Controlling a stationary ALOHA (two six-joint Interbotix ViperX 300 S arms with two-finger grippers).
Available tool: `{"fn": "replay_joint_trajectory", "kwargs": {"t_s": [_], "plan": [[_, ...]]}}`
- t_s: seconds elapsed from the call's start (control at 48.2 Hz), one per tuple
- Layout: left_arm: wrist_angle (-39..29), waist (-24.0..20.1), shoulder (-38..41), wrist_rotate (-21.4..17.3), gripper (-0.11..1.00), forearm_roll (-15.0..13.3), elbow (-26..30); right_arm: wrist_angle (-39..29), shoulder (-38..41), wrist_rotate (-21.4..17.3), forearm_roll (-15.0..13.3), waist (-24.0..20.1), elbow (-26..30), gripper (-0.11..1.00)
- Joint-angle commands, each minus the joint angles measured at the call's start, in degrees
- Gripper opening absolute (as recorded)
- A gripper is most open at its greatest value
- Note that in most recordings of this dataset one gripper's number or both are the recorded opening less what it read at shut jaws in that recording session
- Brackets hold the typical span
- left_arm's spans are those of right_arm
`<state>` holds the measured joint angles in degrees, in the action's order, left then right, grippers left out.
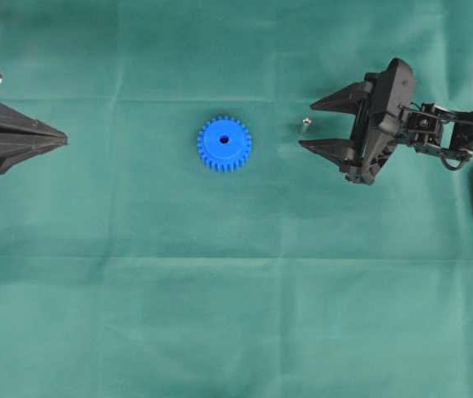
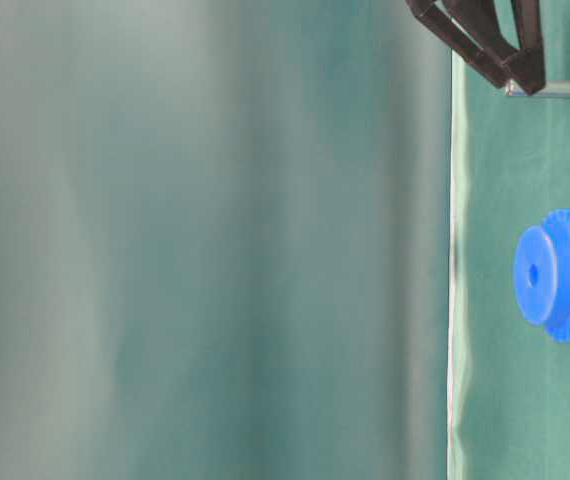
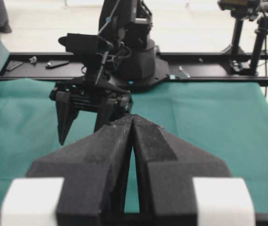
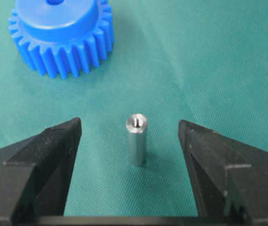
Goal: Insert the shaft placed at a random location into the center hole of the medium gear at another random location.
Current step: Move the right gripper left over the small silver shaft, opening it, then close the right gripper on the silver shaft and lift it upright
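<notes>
The blue medium gear (image 1: 224,143) lies flat on the green cloth, its center hole (image 1: 224,139) facing up. To its right the small silver shaft (image 1: 305,124) stands upright. My right gripper (image 1: 307,127) is open around the shaft. In the right wrist view the shaft (image 4: 136,141) stands between the two black fingers and touches neither, with the gear (image 4: 61,33) beyond it. My left gripper (image 1: 64,139) rests at the left edge, shut and empty, its fingertips (image 3: 132,117) pressed together. The table-level view shows the gear (image 2: 560,275) and the shaft (image 2: 557,89).
Green cloth (image 1: 236,315) covers the whole table. The right arm's body (image 1: 460,133) extends to the right edge. Across the table, the left wrist view shows the right arm's base (image 3: 134,52) and a black rail (image 3: 209,70).
</notes>
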<state>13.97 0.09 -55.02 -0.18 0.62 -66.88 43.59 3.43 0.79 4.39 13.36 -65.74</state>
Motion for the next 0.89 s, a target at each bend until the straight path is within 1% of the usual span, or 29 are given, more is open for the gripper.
{"fn": "replay_joint_trajectory", "kwargs": {"t_s": [0.0,0.083,0.166,0.228,0.353,0.373,0.664,0.788,0.871], "plan": [[0.3,0.1,0.5,0.0,0.0,0.2,1.0,0.9,-0.3,0.2,0.1,0.3,1.3,0.8],[0.3,0.0,0.5,0.0,0.0,0.2,0.9,0.8,-0.1,0.1,0.1,0.3,1.8,0.74],[0.2,0.1,0.5,0.0,0.0,0.2,0.9,0.6,0.1,0.2,0.1,0.3,2.1,0.64],[-0.1,0.1,0.5,0.0,0.0,0.2,0.9,0.5,0.2,0.2,0.1,0.3,2.1,0.5],[-0.4,0.1,0.4,0.0,0.0,0.2,0.9,0.4,0.2,0.4,0.0,0.3,2.1,0.16],[-0.4,0.1,0.5,0.0,0.0,0.2,1.0,0.4,0.2,0.4,-0.1,0.3,2.1,0.14],[-0.7,0.1,0.5,0.0,0.0,0.2,1.0,-0.4,-0.4,0.4,-0.2,0.3,2.2,0.13],[-0.7,0.1,0.5,0.0,0.0,0.2,1.0,-1.7,-3.3,0.4,-0.2,0.3,2.4,0.13],[-0.7,0.0,0.5,0.0,0.0,0.2,1.0,-4.7,-6.7,0.5,-0.2,0.3,2.5,0.13]]}}
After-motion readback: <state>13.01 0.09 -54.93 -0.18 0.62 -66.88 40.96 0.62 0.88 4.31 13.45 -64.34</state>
